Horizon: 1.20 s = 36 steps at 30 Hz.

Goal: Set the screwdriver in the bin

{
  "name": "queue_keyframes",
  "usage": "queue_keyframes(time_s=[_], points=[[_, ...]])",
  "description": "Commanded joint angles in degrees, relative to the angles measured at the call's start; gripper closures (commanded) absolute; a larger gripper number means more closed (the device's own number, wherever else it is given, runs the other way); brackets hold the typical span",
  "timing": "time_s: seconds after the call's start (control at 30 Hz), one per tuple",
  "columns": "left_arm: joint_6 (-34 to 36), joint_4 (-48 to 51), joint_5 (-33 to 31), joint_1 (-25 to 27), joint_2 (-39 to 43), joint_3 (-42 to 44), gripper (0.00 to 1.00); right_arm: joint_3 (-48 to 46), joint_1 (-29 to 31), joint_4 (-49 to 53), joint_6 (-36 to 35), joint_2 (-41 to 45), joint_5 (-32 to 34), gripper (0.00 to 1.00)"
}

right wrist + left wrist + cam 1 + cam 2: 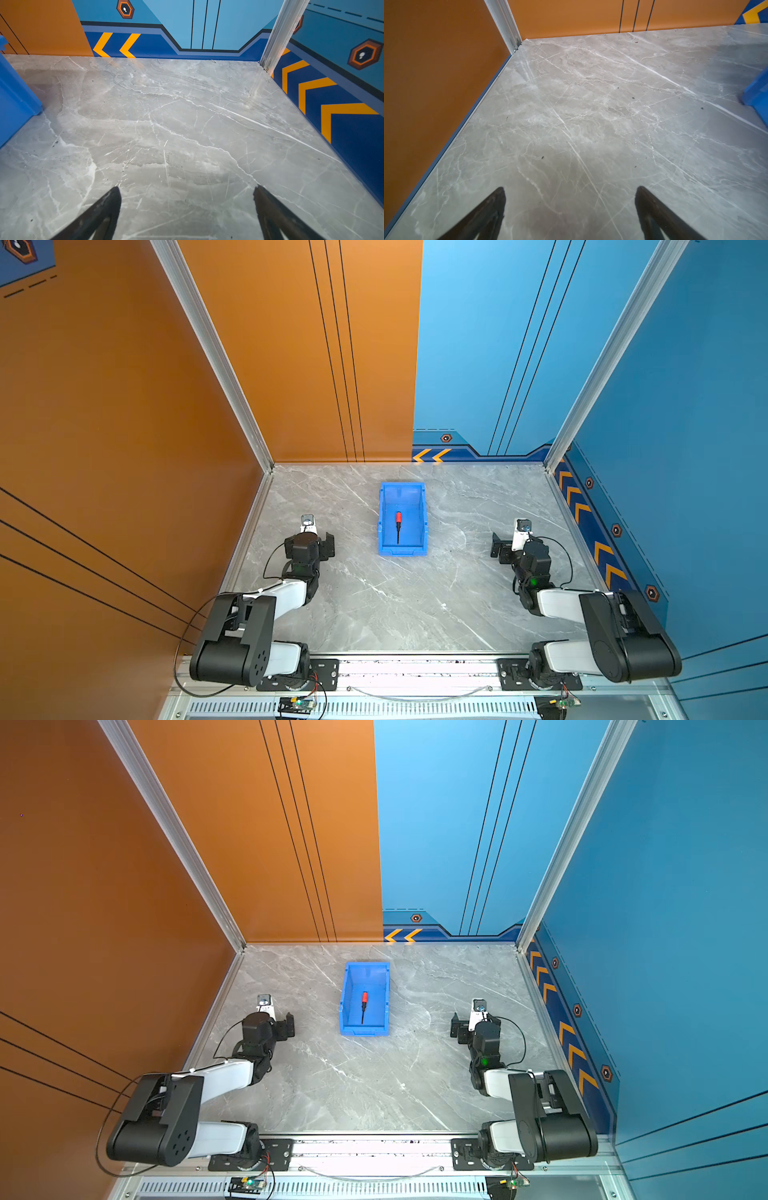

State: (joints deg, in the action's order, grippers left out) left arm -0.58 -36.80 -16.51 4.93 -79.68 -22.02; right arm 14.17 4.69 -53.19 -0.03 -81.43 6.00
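The screwdriver (pixel 398 526) (pixel 364 1006), with a red-orange handle and a thin black shaft, lies flat on the floor of the blue bin (pixel 402 486) (pixel 368 965); its handle points toward the back wall. The bin stands at the table's middle back. Only a corner of it shows in the left wrist view (pixel 758 93) and one side in the right wrist view (pixel 12 99). My left gripper (pixel 571 189) is open over bare marble. My right gripper (pixel 188 188) is open too, with nothing between its fingers. Both arms (pixel 307 547) (pixel 523 551) sit drawn back, well apart from the bin on either side.
The grey marble tabletop (pixel 374 605) is walled in by orange panels on the left and back left and blue panels on the right. Aluminium posts (pixel 266 464) (pixel 548 464) stand at the two back corners. The arm bases are mounted on a rail (pixel 415 668) along the front edge.
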Motion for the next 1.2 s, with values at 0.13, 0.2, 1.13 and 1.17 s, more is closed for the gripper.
queue_keyframes(time_s=[0.13,0.2,1.13,1.17], points=[[2.06,-7.92,1.85,-0.36,-5.51,-2.02,0.02,0.44,-0.74,-8.98,0.18,-4.21,0.51,0.00],[2.12,-9.17,2.09,-0.45,-6.55,-1.85,0.02,0.48,-0.76,-9.64,0.10,-4.89,0.53,0.00],[1.04,-15.41,5.53,-2.29,-9.66,0.12,0.02,7.01,-2.23,0.81,4.01,-7.25,5.42,0.00],[1.02,-15.41,5.61,-2.32,-9.69,0.01,0.02,7.09,-2.27,0.81,4.06,-7.25,5.42,0.00]])
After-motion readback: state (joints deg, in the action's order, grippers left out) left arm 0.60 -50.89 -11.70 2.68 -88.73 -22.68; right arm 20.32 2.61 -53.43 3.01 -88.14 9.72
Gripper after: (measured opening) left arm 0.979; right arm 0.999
